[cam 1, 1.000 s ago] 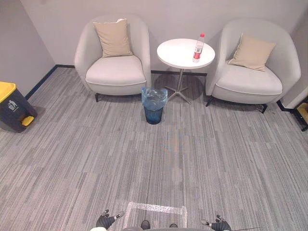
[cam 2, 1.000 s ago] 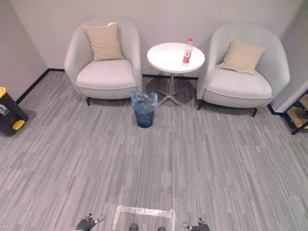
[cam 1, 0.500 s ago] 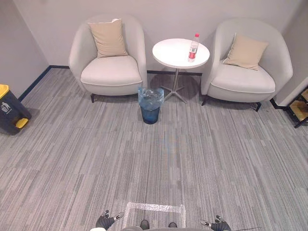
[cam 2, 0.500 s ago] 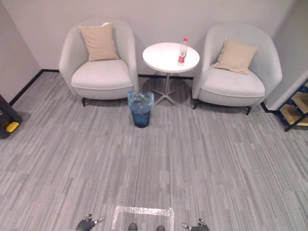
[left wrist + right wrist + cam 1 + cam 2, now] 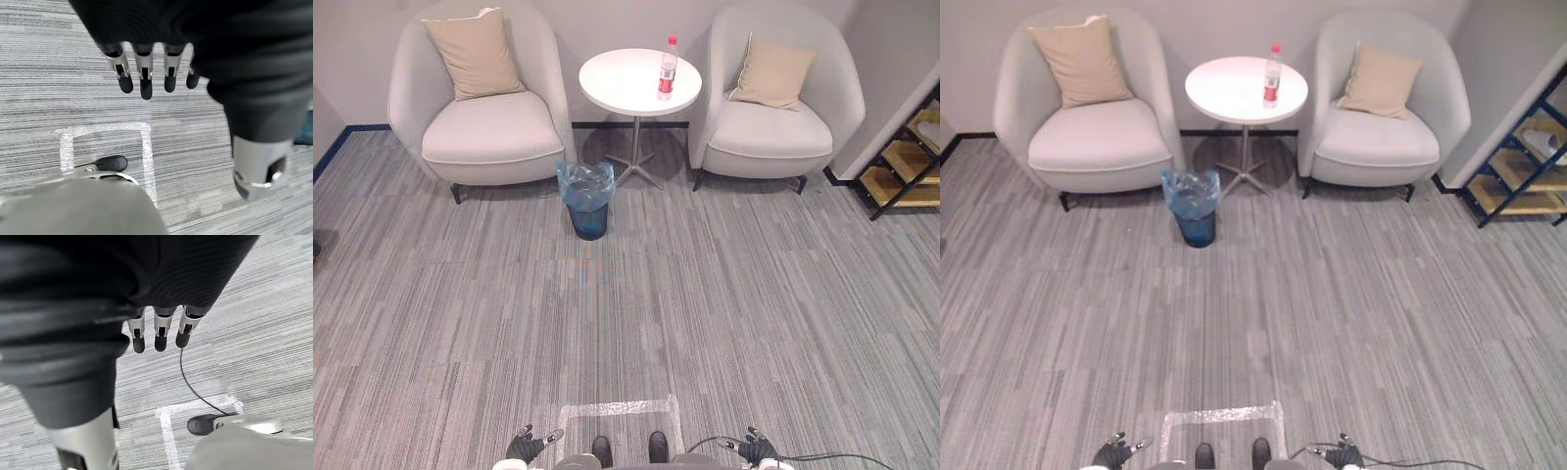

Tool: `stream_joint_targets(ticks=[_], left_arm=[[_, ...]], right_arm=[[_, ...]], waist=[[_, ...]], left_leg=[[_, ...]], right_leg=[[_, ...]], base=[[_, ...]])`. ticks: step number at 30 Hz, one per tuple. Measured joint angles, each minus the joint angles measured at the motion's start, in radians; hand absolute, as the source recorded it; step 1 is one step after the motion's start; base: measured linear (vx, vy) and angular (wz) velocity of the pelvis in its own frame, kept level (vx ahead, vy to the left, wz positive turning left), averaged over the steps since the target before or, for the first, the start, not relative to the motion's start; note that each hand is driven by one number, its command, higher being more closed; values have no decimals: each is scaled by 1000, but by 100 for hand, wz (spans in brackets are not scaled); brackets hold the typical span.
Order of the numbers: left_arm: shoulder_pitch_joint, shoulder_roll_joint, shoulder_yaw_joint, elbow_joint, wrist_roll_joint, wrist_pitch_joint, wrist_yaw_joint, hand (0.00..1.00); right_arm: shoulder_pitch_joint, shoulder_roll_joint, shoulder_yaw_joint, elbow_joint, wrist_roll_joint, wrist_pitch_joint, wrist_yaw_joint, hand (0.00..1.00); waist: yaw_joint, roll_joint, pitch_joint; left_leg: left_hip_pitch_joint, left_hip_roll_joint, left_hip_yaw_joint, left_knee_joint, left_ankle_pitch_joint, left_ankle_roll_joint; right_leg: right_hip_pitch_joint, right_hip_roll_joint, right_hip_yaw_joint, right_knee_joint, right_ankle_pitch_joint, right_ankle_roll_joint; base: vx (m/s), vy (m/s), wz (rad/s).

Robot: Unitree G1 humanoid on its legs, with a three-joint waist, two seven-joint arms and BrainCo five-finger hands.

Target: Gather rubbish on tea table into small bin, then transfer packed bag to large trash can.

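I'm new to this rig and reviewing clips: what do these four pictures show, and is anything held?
It is a two-legged humanoid robot with two fingered hands. The two wide pictures come from a stereo camera on its head, looking down. The two close ones come from cameras on its wrists. A bottle stands on the round white table between two armchairs; the small bin, with a blue bag, stands on the carpet before it. The left hand and the right hand hang open, holding nothing.

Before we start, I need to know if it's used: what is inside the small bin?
A blue bag lines the bin, its edge bunched over the rim. The bag's folds hide whatever lies at the bottom.
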Motion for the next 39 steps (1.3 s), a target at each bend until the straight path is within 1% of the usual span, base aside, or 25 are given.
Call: stream_joint_targets(ticks=[2,3,5,7,10,12,13,15,16,17,18,19,20,22,23,26,28,29,30,31,32,34,35,36,39], left_arm=[[-4,-9,39,-18,0,2,-1,0],[-3,-30,70,-47,-1,0,-1,0],[6,-48,103,-59,-4,0,2,0],[4,-51,103,-70,-13,-1,3,0],[2,-58,102,-79,-21,-2,12,0],[6,-68,97,-76,-22,-1,15,0],[10,-59,101,-87,-24,-1,14,0],[8,-47,107,-105,-28,-1,14,0],[5,-49,106,-106,-30,-1,15,0],[3,-48,97,-108,-32,0,16,0],[3,-46,93,-110,-34,1,15,0],[2,-45,81,-125,-40,1,15,0],[-1,-41,66,-132,-41,1,16,0],[-19,-41,53,-136,-41,1,15,0],[-29,-59,49,-127,-42,1,15,0],[-44,-88,19,-114,-42,1,12,0],[-50,-90,-4,-110,-41,-1,9,0],[-50,-88,-6,-104,-41,-2,10,0],[-45,-81,0,-98,-41,-3,10,0],[-43,-74,1,-94,-41,-3,10,0],[-50,-103,30,-72,-40,-2,14,0],[-43,-133,71,-82,-40,-4,14,0],[-52,-138,100,-92,-41,-2,13,0],[-54,-136,109,-98,-41,-1,16,0],[-60,-120,104,-124,-40,-3,17,0]], right_arm=[[-1,2,-1,-8,2,-1,-3,0],[0,-3,-4,-26,3,-2,-5,0],[-15,5,-2,-45,3,-2,-7,0],[-33,42,0,-44,3,-1,-6,0],[-50,50,0,-43,2,0,-8,0],[-61,53,3,-41,2,0,-8,0],[-57,74,11,-42,2,0,-8,0],[-49,108,31,-47,1,0,-6,0],[-50,116,46,-52,1,1,-5,0],[-43,133,58,-73,0,1,-2,0],[-38,137,62,-85,0,0,0,0],[-23,145,70,-124,-1,-2,4,0],[-24,149,70,-134,0,-6,6,0],[-24,149,69,-148,-1,-6,6,0],[-34,149,61,-145,-1,-6,7,0],[-78,145,59,-122,-2,-7,9,0],[-93,140,62,-116,-10,-6,14,0],[-90,131,68,-111,-13,-6,15,0],[-78,126,75,-107,-23,-6,17,0],[-71,127,78,-109,-26,-9,17,0],[-94,106,78,-103,-36,-8,23,0],[-91,89,77,-105,-37,-10,23,0],[-89,88,89,-120,-34,-9,22,0],[-87,92,92,-117,-29,-6,19,0],[-75,111,84,-117,-9,-6,5,0]], waist=[[-1,1,8],[8,17,24],[15,23,36],[31,21,37],[54,22,36],[66,46,32],[88,23,30],[101,-14,24],[109,-15,24],[111,-19,24],[110,-21,23],[108,-25,21],[99,-27,18],[90,-27,17],[78,-19,20],[47,3,29],[44,1,30],[41,-8,26],[32,-28,20],[29,-45,15],[30,18,13],[17,42,20],[21,61,35],[31,62,48],[35,27,72]], left_leg=[[-110,40,6,264,-27,-21],[-184,80,8,461,-12,-28],[-246,97,-2,566,-57,-24],[-275,69,-30,477,-63,-20],[-285,10,-86,233,-14,-30],[-263,-1,-153,81,94,-21],[-255,-7,-114,99,99,2],[-226,-28,-72,106,53,17],[-200,-29,-56,104,37,18],[-140,-37,-39,86,15,34],[-123,-41,-34,81,8,37],[-63,-50,-26,67,-21,42],[-22,-56,-28,60,-38,45],[24,-58,-39,44,-56,46],[92,-45,-59,3,-58,47],[156,25,-79,-30,-58,47],[185,52,-89,-37,-60,44],[210,52,-122,-34,-70,27],[234,43,-167,-13,-104,-23],[245,35,-187,0,-121,-34],[238,90,-220,88,-147,-41],[117,116,-265,372,-104,-63],[-1,145,-270,616,14,-62],[-77,186,-243,779,6,-68],[-162,204,-150,837,-52,-67]], right_leg=[[26,7,2,-14,-13,-20],[50,19,16,-8,-16,-27],[85,22,56,7,-36,-56],[90,0,89,16,-53,-60],[82,-25,140,24,-81,-43],[81,-18,182,36,-121,-14],[77,-37,201,75,-148,7],[46,-67,198,180,-190,43],[16,-69,195,270,-199,59],[-34,-74,178,454,-205,92],[-53,-77,171,515,-201,117],[-141,-97,130,736,-170,178],[-194,-125,74,857,-170,177],[-239,-162,-1,913,-187,146],[-267,-183,-84,871,-224,103],[-326,-138,-155,635,-218,64],[-364,-106,-143,447,-124,57],[-360,-92,-106,292,1,46],[-350,-93,-76,242,133,16],[-347,-99,-76,253,147,10],[-343,-61,-112,333,84,-9],[-292,-35,-142,320,12,-17],[-240,-8,-151,296,-9,-36],[-180,14,-153,266,-23,-55],[-49,13,-155,187,-35,-68]], base=[[84,-96,-1],[70,-83,-19],[158,-33,-33],[207,55,-56],[215,131,-50],[363,260,-67],[374,242,-75],[352,166,-53],[370,158,-55],[286,122,-43],[354,139,-35],[447,125,-9],[464,104,2],[427,27,24],[453,-33,34],[471,-108,25],[504,-188,15],[518,-260,39],[545,-303,51],[552,-327,36],[519,-323,37],[465,-308,30],[439,-252,1],[527,-245,-4],[380,-171,2]])
